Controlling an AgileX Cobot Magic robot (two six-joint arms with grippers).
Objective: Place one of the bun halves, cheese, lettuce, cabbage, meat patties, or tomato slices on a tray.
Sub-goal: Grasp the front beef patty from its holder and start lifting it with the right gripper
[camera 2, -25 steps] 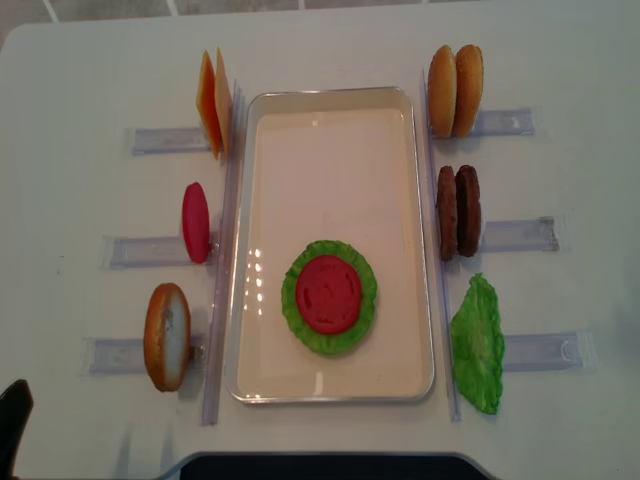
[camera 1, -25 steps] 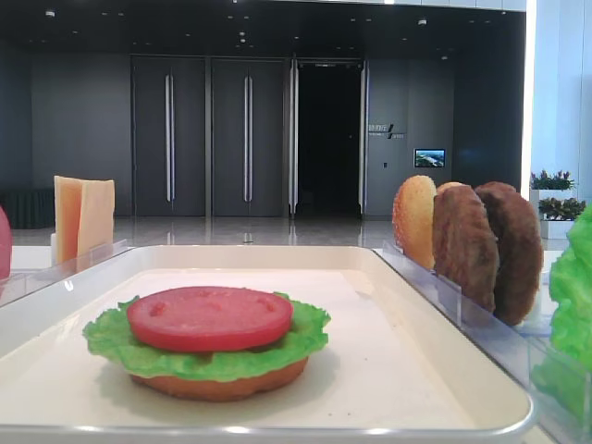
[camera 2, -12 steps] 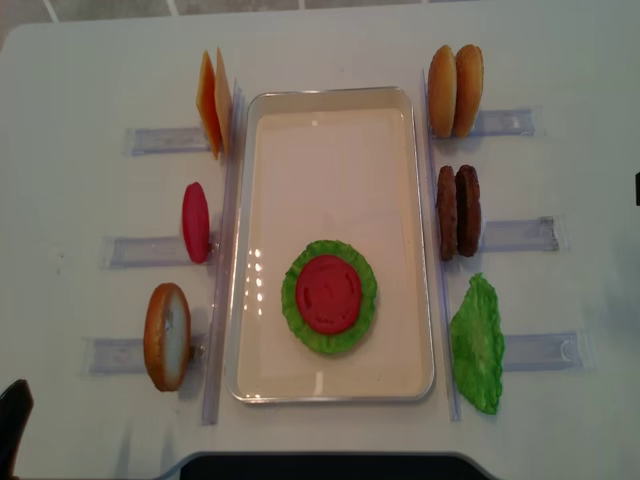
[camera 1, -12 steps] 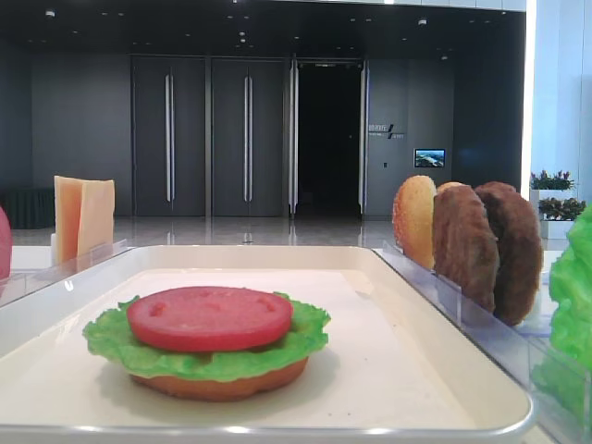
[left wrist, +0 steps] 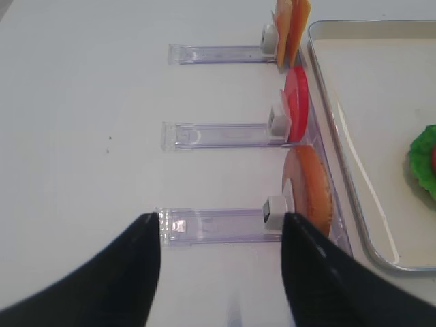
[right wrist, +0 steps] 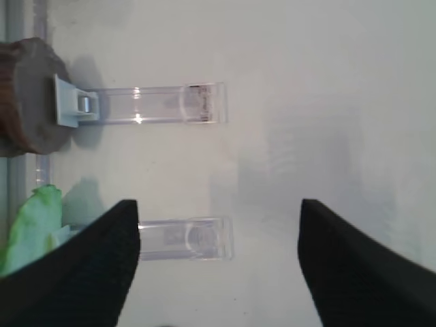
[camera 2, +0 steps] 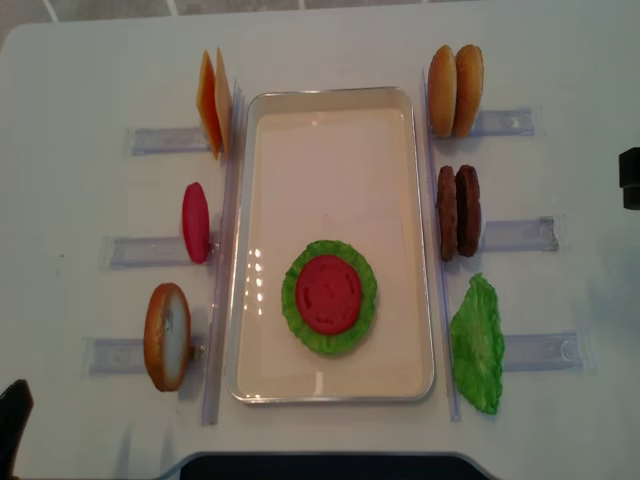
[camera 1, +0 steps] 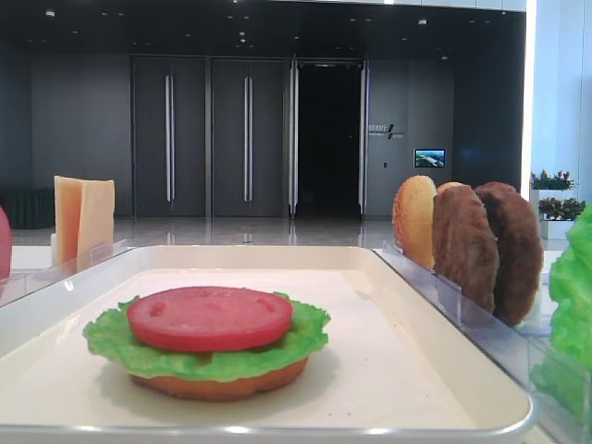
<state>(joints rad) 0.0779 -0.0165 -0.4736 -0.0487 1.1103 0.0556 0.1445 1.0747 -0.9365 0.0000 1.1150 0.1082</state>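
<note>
On the tray (camera 2: 330, 130), ruffled lettuce (camera 2: 300, 320) under smooth tomato (camera 2: 328, 293).

Matte black end effector (right wrist: 218, 272) fingers, broad wedge-shaped, plain; left end effector (left wrist: 221, 272) same black, no markings

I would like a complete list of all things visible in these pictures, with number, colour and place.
tray: one, cream-white, centre of the table
stack on the tray: bun half below, green lettuce, red tomato slice on top
cheese: two slices, yellow and orange, far left rack
spare tomato slice: one, red, middle left rack
bun half: one, near left rack
bun halves: two, golden, far right rack
meat patties: two, brown, middle right rack
lettuce leaf: one, green, near right rack
left pincer: black, at the near left corner
right pincer: black, open, empty
</note>
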